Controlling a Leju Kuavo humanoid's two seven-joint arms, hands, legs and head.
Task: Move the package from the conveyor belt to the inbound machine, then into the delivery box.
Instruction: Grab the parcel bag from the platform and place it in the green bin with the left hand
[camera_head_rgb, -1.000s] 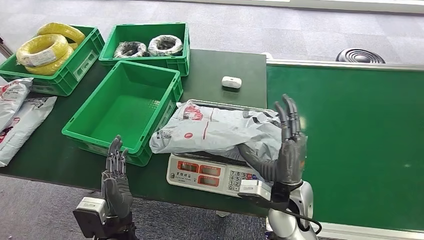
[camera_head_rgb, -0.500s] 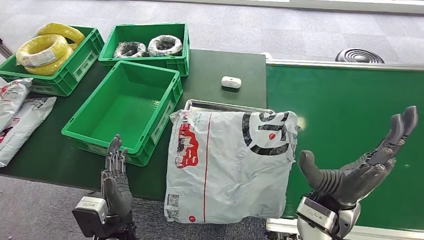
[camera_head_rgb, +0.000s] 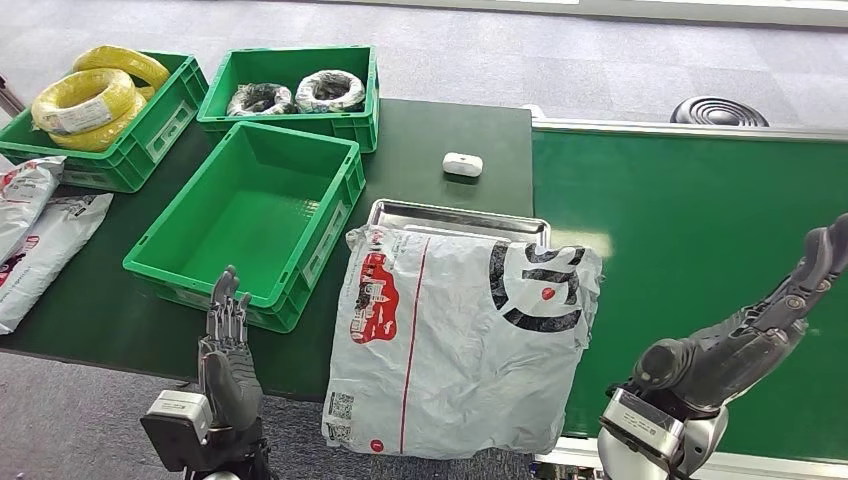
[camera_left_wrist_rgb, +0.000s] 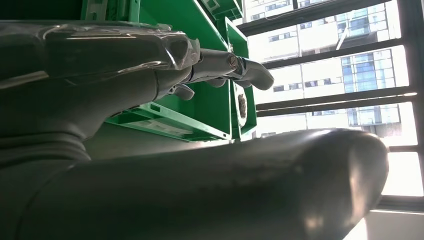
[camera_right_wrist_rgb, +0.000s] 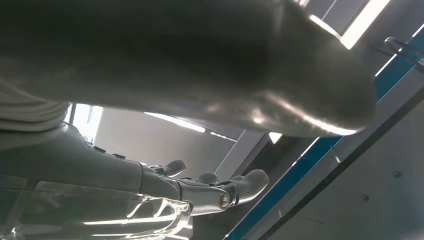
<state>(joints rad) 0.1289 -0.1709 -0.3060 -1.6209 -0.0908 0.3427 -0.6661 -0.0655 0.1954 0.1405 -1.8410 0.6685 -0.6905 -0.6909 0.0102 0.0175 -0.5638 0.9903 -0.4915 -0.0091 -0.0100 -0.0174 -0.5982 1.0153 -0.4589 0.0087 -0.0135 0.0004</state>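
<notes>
A grey plastic mailer package with red and black print lies spread over the weighing scale, whose metal tray shows at its far edge; the package's near end hangs past the table edge. My right hand is open, palm up, over the green conveyor belt, apart from the package on its right. My left hand is open with fingers straight, low at the table's front edge, in front of the empty green delivery box. In the left wrist view that hand holds nothing beside the green box.
Two more green crates stand at the back: one with yellow cable coils, one with black and white coils. Other mailer bags lie at the table's left edge. A small white device sits behind the scale.
My right hand let go of the package and swung right and up over the belt. The package flopped open flat over the scale, covering its display and keypad. My left hand barely moved.
</notes>
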